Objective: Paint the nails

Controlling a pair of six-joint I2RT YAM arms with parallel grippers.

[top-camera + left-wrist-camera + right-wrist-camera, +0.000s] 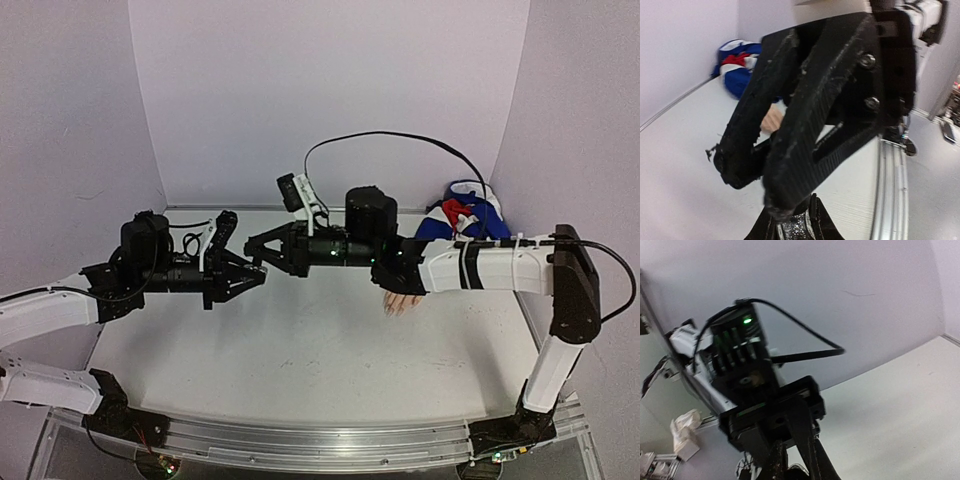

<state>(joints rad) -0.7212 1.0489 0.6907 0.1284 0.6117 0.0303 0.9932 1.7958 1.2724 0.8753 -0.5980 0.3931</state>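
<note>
Top external: left hand [258, 278] and right hand [254, 254] meet mid-frame. Left hand clamps a glittery bottle [792, 227]; whether the right hand is closed cannot be told. Mannequin hand [400, 303] lies centre-right.

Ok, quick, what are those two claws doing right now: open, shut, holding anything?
Left gripper: shut on a small glittery thing.
Right gripper: fingers close together; cannot tell whether it grips anything.

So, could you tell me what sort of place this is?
Probably a robot test booth: plain walls around a white table, arms on a metal rail, a mannequin hand.
</note>
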